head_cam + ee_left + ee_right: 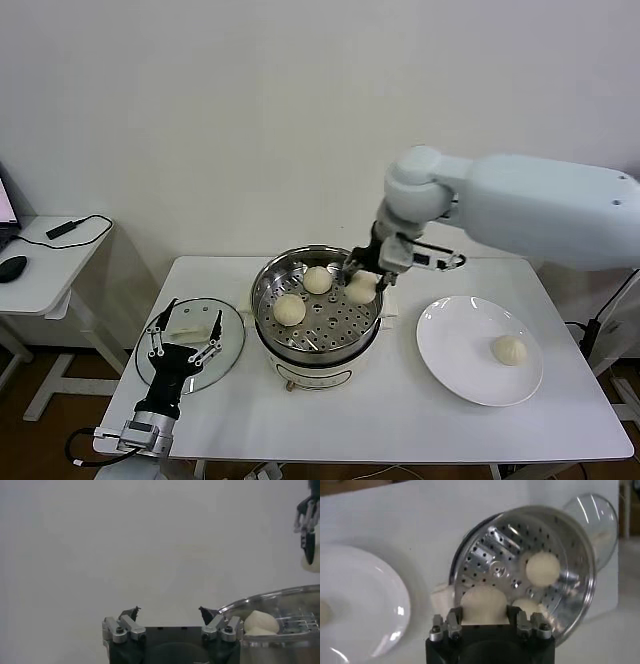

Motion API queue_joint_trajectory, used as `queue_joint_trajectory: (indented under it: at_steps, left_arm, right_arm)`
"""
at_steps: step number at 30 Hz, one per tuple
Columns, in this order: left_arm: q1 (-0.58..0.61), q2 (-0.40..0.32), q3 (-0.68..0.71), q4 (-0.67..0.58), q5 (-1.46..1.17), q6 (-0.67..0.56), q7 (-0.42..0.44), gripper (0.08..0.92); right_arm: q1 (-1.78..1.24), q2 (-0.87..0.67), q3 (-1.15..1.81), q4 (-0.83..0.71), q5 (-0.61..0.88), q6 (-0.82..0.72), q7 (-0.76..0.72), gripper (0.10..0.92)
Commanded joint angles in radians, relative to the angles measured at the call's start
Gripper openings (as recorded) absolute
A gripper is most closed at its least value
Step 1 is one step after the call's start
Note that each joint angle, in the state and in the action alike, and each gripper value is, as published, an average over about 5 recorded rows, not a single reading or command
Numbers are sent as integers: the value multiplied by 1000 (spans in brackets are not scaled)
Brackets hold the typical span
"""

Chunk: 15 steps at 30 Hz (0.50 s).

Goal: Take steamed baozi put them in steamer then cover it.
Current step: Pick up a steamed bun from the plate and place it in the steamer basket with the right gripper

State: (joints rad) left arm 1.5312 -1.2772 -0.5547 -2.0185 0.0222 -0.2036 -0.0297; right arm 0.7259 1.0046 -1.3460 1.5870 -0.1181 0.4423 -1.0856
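Observation:
The steamer (268,300), a shiny steel pot with a perforated tray (495,555), stands mid-table. Two baozi (290,310) (317,280) lie on its tray. My right gripper (360,280) is shut on a third baozi (484,602) and holds it low over the pot's right side. A fourth baozi (509,350) sits on the white plate (455,345) to the right. My left gripper (185,338) hangs open and empty over the glass lid (228,352) at the table's left. From the left wrist, the left gripper (169,612) faces the wall beside the pot rim (280,596).
A small white side table (45,265) with a black mouse and a cable stands at the far left. The wall runs close behind the table. Bare tabletop lies in front of the steamer and plate.

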Motion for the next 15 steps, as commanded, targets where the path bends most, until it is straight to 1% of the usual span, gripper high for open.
queue_joint_trajectory:
  at_steps: [1,5,15]
  left_arm:
    - [0,1,-2,2,-3,-2,0,823]
    - [0,1,-7,4,-8,-5,-1,823]
    - [-5,2,-10,12,-13,-9,-1,823]
  right_arm:
    - [-43,102,-4,31,-144,65,19,619]
    - [-101,123,27,6,-228,107,36,622]
    - [-182,136,42,-15,-278,133,52,625]
